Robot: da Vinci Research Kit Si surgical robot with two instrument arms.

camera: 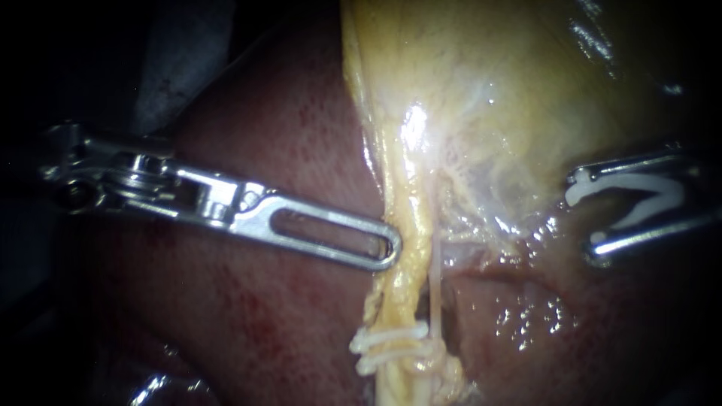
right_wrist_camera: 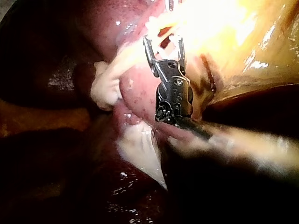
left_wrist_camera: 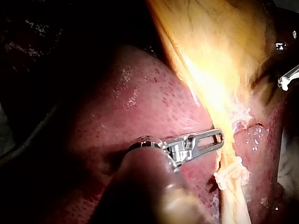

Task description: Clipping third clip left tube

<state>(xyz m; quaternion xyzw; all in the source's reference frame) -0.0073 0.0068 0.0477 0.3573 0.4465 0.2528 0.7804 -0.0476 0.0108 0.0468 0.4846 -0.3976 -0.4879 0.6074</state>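
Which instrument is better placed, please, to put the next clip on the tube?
Right. My right instrument carries a white clip between its jaws, facing the tube above the two clips already on it; my left instrument rests against the tube and shows no clip.

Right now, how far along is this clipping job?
Done: two white clips sit on the left tube. In hand: my left instrument touches that tube, and my right instrument holds a third clip in its jaws, apart from the tube. Left: bring it around the tube and close it.
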